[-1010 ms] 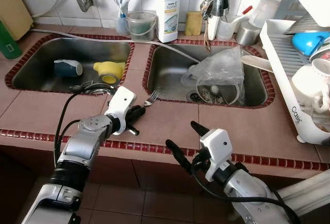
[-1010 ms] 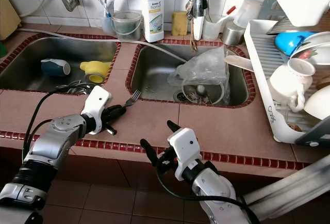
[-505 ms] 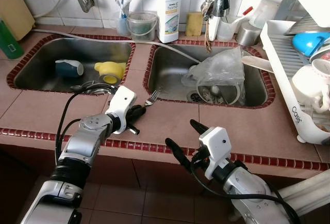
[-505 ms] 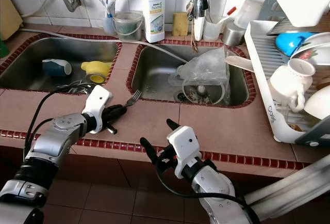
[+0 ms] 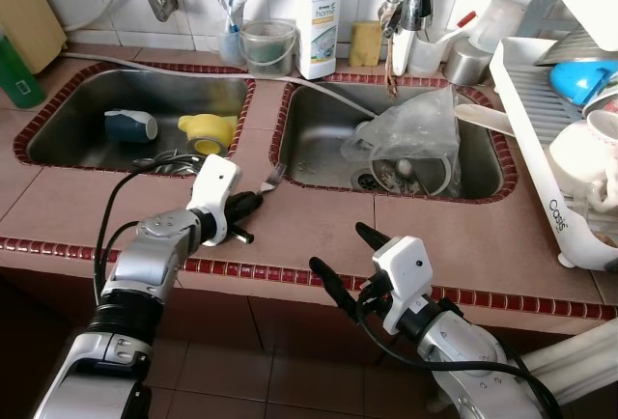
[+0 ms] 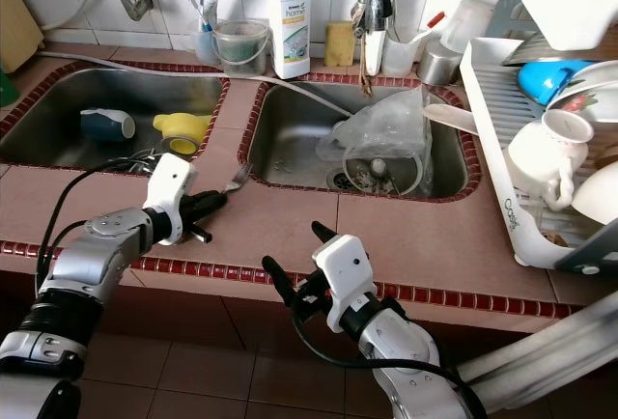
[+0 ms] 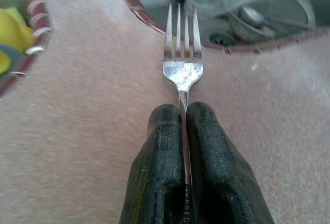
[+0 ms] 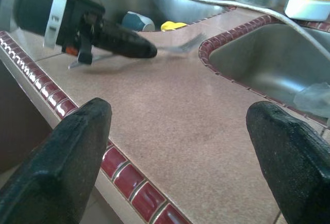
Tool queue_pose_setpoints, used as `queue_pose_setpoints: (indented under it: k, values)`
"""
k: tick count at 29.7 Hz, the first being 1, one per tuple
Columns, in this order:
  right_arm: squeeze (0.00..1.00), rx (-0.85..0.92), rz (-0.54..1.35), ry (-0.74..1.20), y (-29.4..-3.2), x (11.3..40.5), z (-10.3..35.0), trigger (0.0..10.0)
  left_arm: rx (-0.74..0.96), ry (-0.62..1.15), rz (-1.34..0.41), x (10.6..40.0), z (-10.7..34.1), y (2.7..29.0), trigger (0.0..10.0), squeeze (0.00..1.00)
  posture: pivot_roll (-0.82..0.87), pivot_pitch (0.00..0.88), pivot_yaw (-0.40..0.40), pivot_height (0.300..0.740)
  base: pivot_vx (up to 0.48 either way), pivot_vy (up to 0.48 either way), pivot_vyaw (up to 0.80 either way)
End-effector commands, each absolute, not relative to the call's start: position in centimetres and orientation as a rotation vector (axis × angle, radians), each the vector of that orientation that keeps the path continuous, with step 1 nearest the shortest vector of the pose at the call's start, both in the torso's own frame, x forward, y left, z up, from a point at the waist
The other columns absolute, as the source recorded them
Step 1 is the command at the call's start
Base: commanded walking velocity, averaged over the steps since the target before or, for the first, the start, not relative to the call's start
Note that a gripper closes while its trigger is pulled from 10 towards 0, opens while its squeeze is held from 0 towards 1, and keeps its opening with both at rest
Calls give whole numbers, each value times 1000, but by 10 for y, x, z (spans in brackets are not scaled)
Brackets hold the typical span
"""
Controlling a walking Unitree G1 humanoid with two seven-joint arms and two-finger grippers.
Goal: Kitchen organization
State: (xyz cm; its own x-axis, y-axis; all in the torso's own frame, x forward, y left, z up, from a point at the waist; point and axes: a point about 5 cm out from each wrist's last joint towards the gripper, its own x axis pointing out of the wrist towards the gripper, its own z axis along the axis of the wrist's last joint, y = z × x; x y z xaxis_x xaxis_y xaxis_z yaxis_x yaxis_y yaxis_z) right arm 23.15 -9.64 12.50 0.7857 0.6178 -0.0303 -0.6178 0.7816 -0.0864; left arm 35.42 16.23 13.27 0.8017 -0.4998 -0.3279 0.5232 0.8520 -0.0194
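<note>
Fork (image 7: 183, 69) sits pinched by its thin handle in the left hand (image 5: 245, 205), low over the worktop (image 5: 319, 226) between the two sinks, tines toward the right sink (image 5: 328, 149). The right hand (image 5: 345, 263) hangs spread at the worktop's front edge. With so narrow a grip, the fork could twist or slip out.
</note>
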Motion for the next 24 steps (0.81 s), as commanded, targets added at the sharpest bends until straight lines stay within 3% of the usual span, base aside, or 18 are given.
queue_pose_setpoints:
  k: [1,14,17,24]
  values:
    - [0,-94,674,-4,-95,232,125,10000,41,275,-550,359,150,163,0,0,-183,85,29,740,0,0,0]
    - [0,-75,607,-58,-99,247,132,10000,-100,117,-499,365,176,160,0,0,-164,89,29,740,0,0,0]
    - [0,-70,518,-106,-107,262,140,10000,-167,58,-450,364,180,158,0,0,-151,88,29,740,0,0,0]
    - [0,-41,377,-201,-120,279,154,10000,-139,-50,-361,361,182,160,0,0,-143,90,28,740,0,0,0]
